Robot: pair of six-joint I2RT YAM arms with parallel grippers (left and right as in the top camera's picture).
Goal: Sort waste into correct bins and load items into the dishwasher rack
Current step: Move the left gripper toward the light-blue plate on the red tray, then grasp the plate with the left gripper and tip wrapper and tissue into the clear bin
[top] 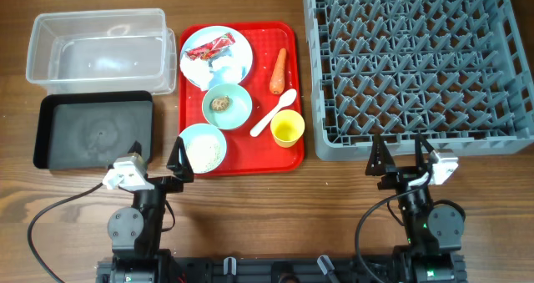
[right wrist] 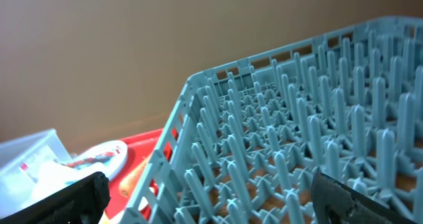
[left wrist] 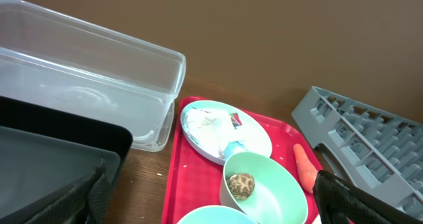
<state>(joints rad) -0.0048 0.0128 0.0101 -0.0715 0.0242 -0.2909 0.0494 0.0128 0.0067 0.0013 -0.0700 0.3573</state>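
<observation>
On the red serving tray (top: 250,156), a pale blue plate (top: 243,53) holds a red wrapper (top: 213,46) and white tissue (top: 219,67). One blue-green bowl (top: 239,108) holds a brown lump (top: 221,103); another bowl (top: 203,128) holds rice (top: 205,150). A carrot (top: 278,71), white spoon (top: 274,113) and yellow cup (top: 287,129) lie at the tray's right. The clear tub (top: 96,17) and black tray (top: 40,133) are left, and the grey rack (top: 310,83) is right. My left gripper (top: 156,156) (left wrist: 210,181) is open by the tray's front-left corner. My right gripper (top: 401,154) (right wrist: 208,187) is open at the rack's front edge.
The wooden table's front strip holds both arm bases and their cables (top: 50,212). The rack's upright pegs (right wrist: 304,138) fill the right wrist view. The tub (left wrist: 99,78) stands behind the black tray (left wrist: 53,151) in the left wrist view.
</observation>
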